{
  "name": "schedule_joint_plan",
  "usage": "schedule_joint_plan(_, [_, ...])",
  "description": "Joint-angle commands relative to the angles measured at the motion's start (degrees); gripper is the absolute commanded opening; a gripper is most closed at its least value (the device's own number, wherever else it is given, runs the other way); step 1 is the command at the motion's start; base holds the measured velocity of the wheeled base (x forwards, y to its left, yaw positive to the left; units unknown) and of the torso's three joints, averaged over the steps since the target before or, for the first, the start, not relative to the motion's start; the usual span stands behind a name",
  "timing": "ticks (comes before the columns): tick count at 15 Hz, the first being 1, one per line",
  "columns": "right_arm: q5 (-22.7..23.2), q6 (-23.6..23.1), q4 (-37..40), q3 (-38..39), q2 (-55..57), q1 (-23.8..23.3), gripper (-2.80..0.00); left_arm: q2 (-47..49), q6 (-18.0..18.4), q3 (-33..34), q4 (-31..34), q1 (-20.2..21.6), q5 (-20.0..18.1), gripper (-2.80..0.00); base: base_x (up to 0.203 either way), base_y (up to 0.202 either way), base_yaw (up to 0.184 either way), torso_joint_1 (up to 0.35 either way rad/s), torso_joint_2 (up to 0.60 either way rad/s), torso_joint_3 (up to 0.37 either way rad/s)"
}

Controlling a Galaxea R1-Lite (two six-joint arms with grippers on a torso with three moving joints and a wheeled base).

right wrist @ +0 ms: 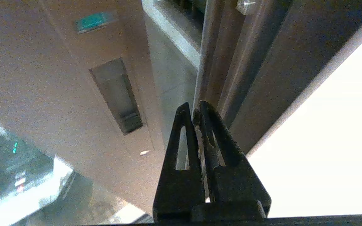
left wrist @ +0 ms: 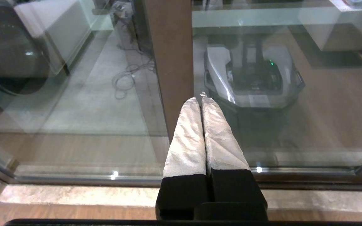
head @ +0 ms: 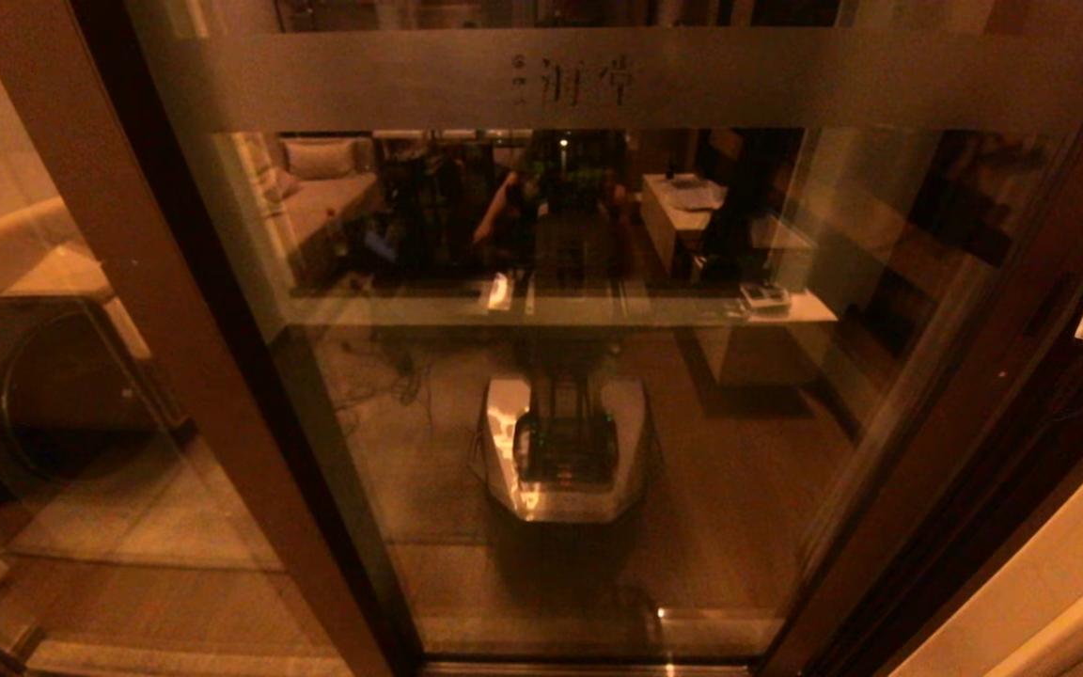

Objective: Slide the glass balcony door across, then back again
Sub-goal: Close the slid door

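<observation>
The glass balcony door [head: 579, 414] fills the head view, with a frosted band bearing characters [head: 579, 80] across its top and a thinner strip at mid height. Neither gripper shows in the head view. My left gripper [left wrist: 200, 99] is shut and empty, its white-wrapped fingers [left wrist: 187, 141] low in front of the door's brown left stile [left wrist: 170, 62]. My right gripper [right wrist: 194, 108] is shut and empty beside the right stile [right wrist: 58, 94], with a recessed pull [right wrist: 116, 94] close by. Its tips point at the seam between the door's edge and the jamb [right wrist: 218, 62]. I cannot tell whether they touch.
Left of the door stands a narrower glass panel [head: 81, 451] with a round-fronted machine [head: 53, 376] behind it. The floor track [left wrist: 74, 180] and a stone sill [left wrist: 74, 194] run below. A pale wall [right wrist: 325, 141] bounds the right side. The glass reflects my base [head: 565, 451].
</observation>
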Motion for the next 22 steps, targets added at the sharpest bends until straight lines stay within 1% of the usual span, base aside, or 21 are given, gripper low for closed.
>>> schedule_joint_plan(1, [0.13,0.08,-0.15,0.08,-0.21,0.11,-2.80,-0.01,0.02,0.01,0.03,0.00,-0.03,-2.80,0.000,0.000,0.000,0.000,0.00,0.000])
schedule_joint_plan(3, [0.65,0.18,-0.15,0.08,-0.13,0.15,-2.80,-0.01,0.02,0.01,0.03,0.00,0.05,-2.80,0.000,0.000,0.000,0.000,0.00,0.000])
schedule_joint_plan(6, [7.15,0.51,-0.06,0.50,-0.65,0.13,-2.80,-0.01,0.02,0.01,0.03,0.00,0.05,-2.80,0.000,0.000,0.000,0.000,0.00,0.000])
schedule_joint_plan(10, [13.96,1.40,-0.06,1.11,-1.69,-0.58,-2.80,-0.01,0.02,0.01,0.03,0.00,0.05,-2.80,0.000,0.000,0.000,0.000,0.00,0.000])
schedule_joint_plan(16, [13.83,1.28,-0.27,0.11,0.46,-1.12,-2.80,-0.01,0.02,0.01,0.03,-0.07,0.05,-2.80,0.000,0.000,0.000,0.000,0.00,0.000])
schedule_joint_plan(20, [11.56,1.15,-0.32,-1.23,1.37,-1.56,-2.80,-0.01,0.02,0.01,0.03,-0.06,0.05,-2.80,0.000,0.000,0.000,0.000,0.00,0.000])
schedule_joint_plan(22, [9.01,0.88,-0.32,-1.15,1.37,-1.56,-2.80,-0.01,0.02,0.01,0.03,0.00,0.05,-2.80,0.000,0.000,0.000,0.000,0.00,0.000])
